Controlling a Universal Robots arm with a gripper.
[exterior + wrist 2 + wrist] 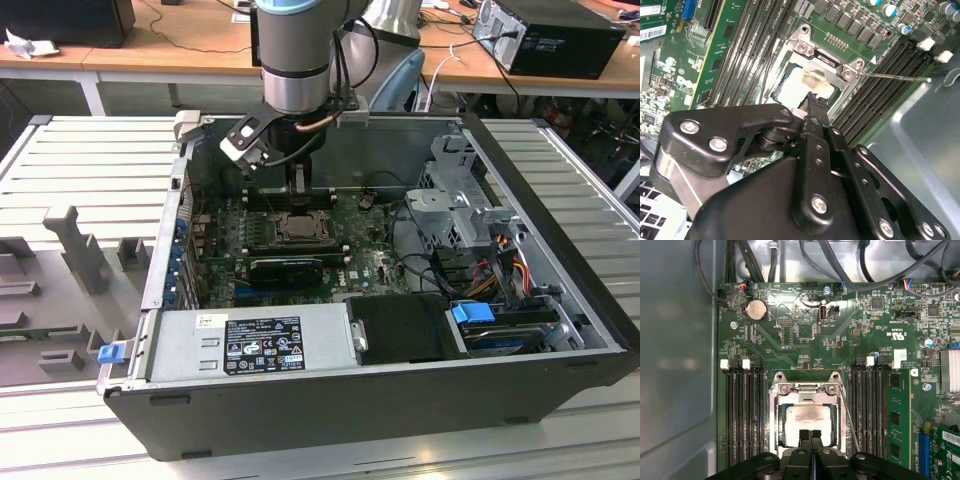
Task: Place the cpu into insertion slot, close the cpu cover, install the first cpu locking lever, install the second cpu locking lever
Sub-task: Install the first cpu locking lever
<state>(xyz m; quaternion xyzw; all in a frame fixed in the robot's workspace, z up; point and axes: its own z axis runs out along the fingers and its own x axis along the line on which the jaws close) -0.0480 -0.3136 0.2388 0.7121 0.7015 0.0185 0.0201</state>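
The cpu [807, 419] is seen lying in the insertion slot [781, 425], framed by the cpu cover [807, 389]. The pincer [810, 433] is held with its fingers [803, 439] together, empty, tips just over the cpu's edge. White print is scattered over the green board [790, 342]; a label [263, 345] is stuck on the power supply [195, 352].

This is looking like an electronics lab: an opened dark-grey computer tower [350, 400] is lying on a ribbed aluminium bench [90, 150], with cable-strewn wooden desks [180, 45] standing behind.
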